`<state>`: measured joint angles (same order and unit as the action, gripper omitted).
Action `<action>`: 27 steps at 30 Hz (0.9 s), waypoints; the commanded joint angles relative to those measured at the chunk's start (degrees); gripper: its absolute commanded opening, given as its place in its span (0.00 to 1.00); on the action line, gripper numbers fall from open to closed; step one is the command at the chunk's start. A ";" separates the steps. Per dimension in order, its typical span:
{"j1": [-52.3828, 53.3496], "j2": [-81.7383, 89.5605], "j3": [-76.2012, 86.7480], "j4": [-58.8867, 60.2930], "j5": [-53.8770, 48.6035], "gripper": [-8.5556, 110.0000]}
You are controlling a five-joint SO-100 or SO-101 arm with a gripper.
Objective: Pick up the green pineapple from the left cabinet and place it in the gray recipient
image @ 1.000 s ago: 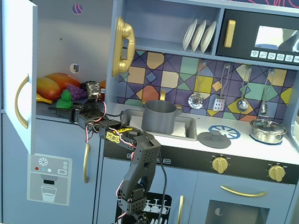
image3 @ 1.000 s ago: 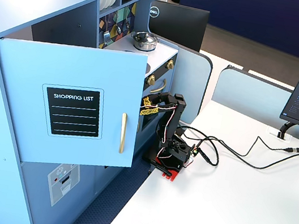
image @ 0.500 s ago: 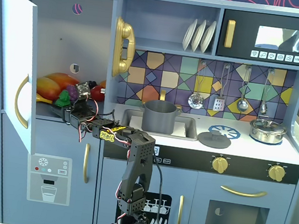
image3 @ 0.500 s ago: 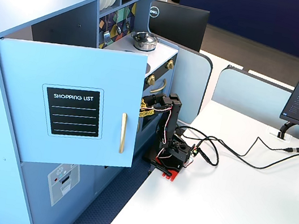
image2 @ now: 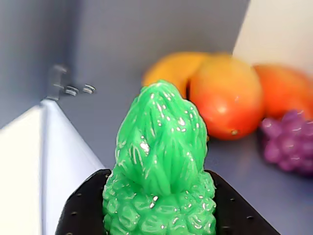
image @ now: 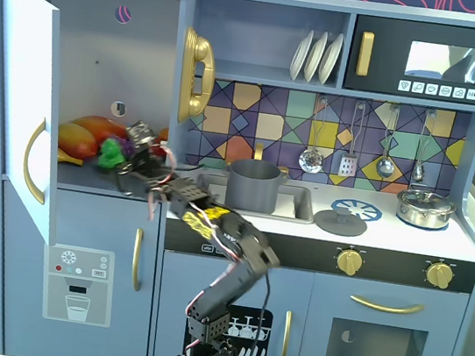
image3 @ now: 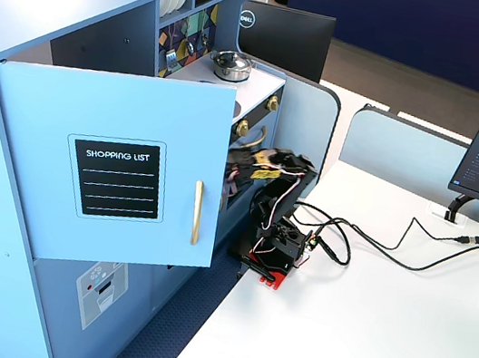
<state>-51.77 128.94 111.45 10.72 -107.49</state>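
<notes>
The left cabinet [image: 103, 62] stands with its door [image: 19, 94] swung wide open; a fixed view shows the door's outside [image3: 113, 167]. My gripper [image: 131, 152] reaches into it from the right. In the wrist view my gripper [image2: 159, 205] is shut on the green pineapple [image2: 159, 161], with black fingers [image2: 83, 210] against both sides of its bumpy body and the leaf crown pointing away. The pineapple [image: 115, 155] is low over the cabinet shelf, near its front. The gray recipient [image: 252, 185] stands in the sink, to the right of the cabinet.
An orange-red mango [image2: 225, 98], a yellow fruit [image: 68, 154] and a purple grape bunch [image2: 288, 142] lie on the shelf behind the pineapple. A shiny steel lidded pot [image: 425, 207] sits on the counter at right. The arm's base [image3: 276, 245] stands on the white table.
</notes>
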 commanded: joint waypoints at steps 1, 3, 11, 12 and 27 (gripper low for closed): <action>-1.67 17.23 -0.53 9.14 1.67 0.07; -2.99 22.41 -1.23 15.12 3.60 0.07; 4.31 34.45 -4.39 28.30 6.77 0.07; 6.06 35.42 -4.57 28.65 6.86 0.07; 43.86 24.79 -4.75 12.57 23.82 0.07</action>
<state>-16.26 159.79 108.72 28.21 -87.19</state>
